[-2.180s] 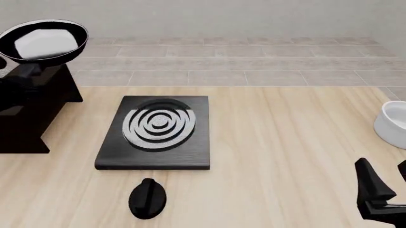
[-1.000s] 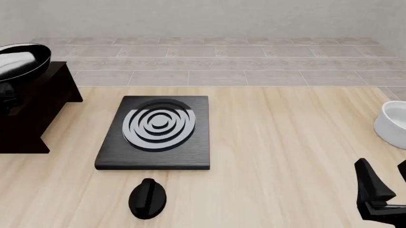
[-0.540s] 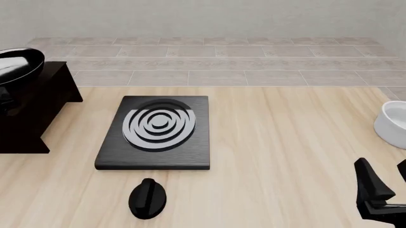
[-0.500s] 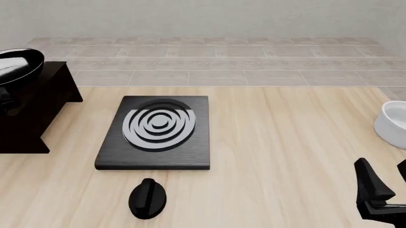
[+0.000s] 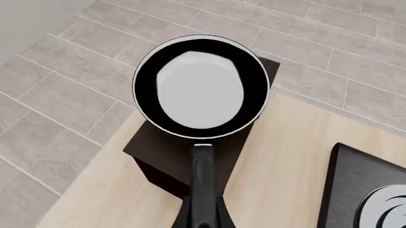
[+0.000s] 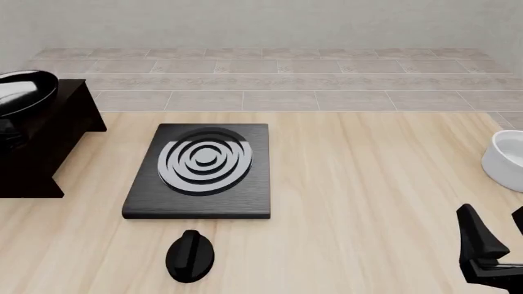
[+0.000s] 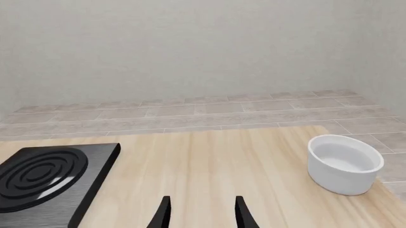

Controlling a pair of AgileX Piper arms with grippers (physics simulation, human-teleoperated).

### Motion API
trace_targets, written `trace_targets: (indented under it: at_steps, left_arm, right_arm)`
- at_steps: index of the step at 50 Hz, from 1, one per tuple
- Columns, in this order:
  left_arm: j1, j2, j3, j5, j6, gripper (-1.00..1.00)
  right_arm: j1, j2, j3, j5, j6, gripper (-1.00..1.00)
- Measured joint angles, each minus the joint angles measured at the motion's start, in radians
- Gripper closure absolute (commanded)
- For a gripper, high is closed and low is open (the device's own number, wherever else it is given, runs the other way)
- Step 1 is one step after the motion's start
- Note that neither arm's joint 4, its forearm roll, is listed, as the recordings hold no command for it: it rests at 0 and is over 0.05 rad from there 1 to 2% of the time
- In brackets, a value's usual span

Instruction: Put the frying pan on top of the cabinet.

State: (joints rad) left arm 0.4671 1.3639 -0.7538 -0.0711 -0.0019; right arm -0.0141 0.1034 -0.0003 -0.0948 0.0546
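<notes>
Pale wooden table: left gripper pinches the frying pan handle, holding it over the cabinet for placement.

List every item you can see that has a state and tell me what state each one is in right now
frying pan: upright, over the cabinet top, handle held by the left gripper.
cabinet: standing on the table, under the pan.
left gripper: jaws shut on the pan handle.
right gripper: jaws open, holding nothing.
white bowl: upright, empty.
black slab: lying flat, nothing on it.
black knob: lying on the table.
</notes>
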Motion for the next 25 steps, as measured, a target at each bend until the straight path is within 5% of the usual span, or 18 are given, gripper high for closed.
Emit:
trace_targets:
  at_steps: [25]
  left_arm:
    - [-0.002,0.015,0.014,-0.046,0.002,1.0]
  right_arm:
    - [-0.002,-0.001,0.0,0.0,0.002,-1.0]
